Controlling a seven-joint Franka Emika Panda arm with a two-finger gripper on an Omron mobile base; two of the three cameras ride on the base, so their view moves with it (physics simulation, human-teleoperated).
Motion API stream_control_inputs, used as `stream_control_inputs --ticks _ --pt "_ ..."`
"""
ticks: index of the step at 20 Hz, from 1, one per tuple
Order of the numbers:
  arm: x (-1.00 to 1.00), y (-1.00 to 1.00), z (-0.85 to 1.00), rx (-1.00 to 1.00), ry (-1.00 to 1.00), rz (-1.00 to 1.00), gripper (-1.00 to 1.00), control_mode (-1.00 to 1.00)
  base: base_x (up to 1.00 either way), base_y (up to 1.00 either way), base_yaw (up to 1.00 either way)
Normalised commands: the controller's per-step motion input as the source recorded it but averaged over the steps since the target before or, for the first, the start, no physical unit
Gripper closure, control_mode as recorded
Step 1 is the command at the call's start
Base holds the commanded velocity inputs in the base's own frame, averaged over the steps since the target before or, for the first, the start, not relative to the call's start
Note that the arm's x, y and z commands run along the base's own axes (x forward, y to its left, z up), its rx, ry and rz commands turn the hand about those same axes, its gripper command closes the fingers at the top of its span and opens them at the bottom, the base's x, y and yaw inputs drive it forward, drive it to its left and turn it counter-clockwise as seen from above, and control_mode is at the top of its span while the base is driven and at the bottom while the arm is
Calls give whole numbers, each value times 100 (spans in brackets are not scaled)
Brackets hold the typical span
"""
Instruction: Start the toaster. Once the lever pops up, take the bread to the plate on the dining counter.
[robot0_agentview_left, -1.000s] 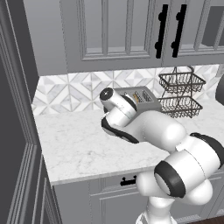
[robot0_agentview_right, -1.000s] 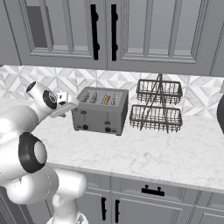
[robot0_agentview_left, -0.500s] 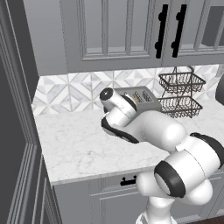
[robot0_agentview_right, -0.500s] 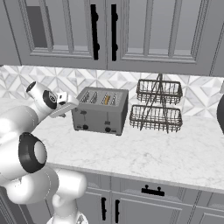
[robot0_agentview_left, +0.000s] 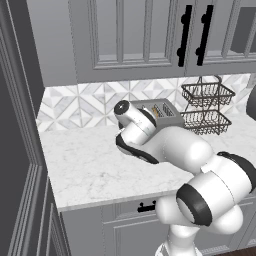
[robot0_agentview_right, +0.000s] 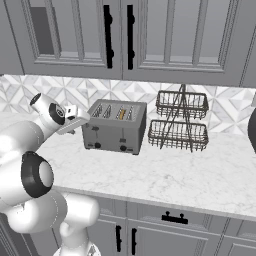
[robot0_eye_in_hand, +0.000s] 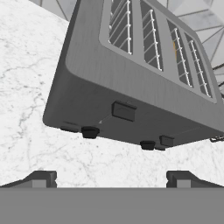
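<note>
The toaster (robot0_agentview_right: 115, 129) stands on the marble worktop against the tiled backsplash, also seen behind my arm as the toaster (robot0_agentview_left: 162, 111). A tan slice of bread (robot0_agentview_right: 122, 114) sits in one of its slots; in the hand view the bread (robot0_eye_in_hand: 175, 46) is a thin orange sliver. My gripper (robot0_agentview_right: 84, 120) hangs at the toaster's left front, open and holding nothing. In the hand view the gripper (robot0_eye_in_hand: 111, 179) faces the toaster (robot0_eye_in_hand: 131, 78), a short gap away from its front with the left lever (robot0_eye_in_hand: 124, 111) and a dark knob (robot0_eye_in_hand: 89, 132). The plate and dining counter are out of view.
A two-tier wire basket rack (robot0_agentview_right: 181, 122) stands right of the toaster. A dark round object (robot0_agentview_right: 252, 131) sits at the far right edge. Upper cabinets (robot0_agentview_right: 120, 35) hang overhead. A tall dark cabinet (robot0_agentview_left: 20, 150) bounds the worktop on the left.
</note>
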Motion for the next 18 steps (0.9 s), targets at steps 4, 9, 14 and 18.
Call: stream_control_inputs --ticks 4,9,14,18 --pt "0 0 0 0 0 0 -100 -100 0 0 0" --pt "0 0 0 0 0 0 -100 -100 0 0 0" --pt "0 0 0 0 0 0 -100 -100 0 0 0" --pt "0 0 0 0 0 0 -100 -100 0 0 0"
